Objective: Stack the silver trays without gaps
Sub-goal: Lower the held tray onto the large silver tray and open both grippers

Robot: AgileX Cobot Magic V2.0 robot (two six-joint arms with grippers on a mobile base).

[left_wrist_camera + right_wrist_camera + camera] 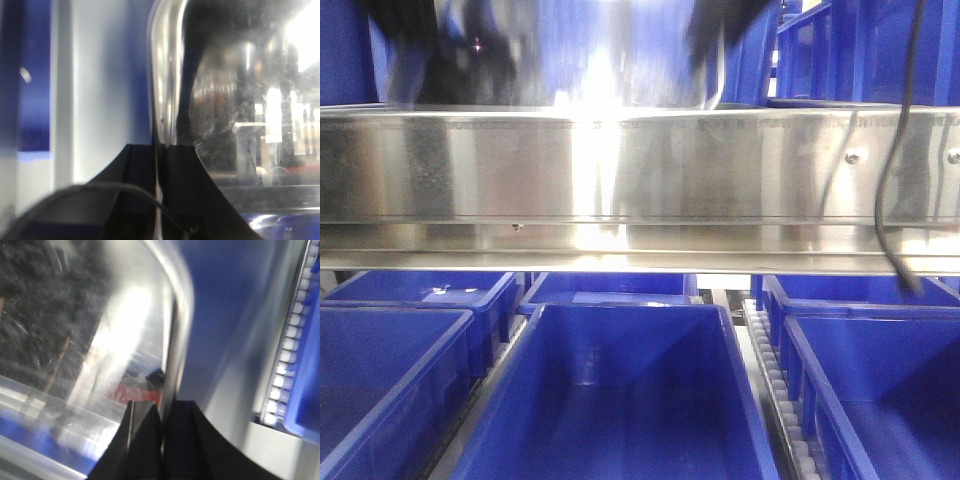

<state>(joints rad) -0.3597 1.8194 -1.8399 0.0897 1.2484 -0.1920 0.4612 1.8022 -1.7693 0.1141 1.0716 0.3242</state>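
A silver tray [620, 60] with a glaring, mirror-like face hangs above the shelf rail, held at both ends. In the left wrist view my left gripper [161, 150] is shut on the rolled rim of the tray [240, 125], which spreads to the right of the black fingers [142, 170]. In the right wrist view my right gripper [162, 410] is shut on the opposite rim, with the tray [100, 340] spreading to the left. In the front view both grippers show only as dark blurs at the tray's top corners. The rail hides what is under the tray.
A long shiny steel rail [640, 180] crosses the front view. Deep blue bins sit below it at the centre [620, 400], left [390, 380] and right [880, 390]. A white roller track [775, 390] runs between bins. A black cable [890, 200] hangs at the right.
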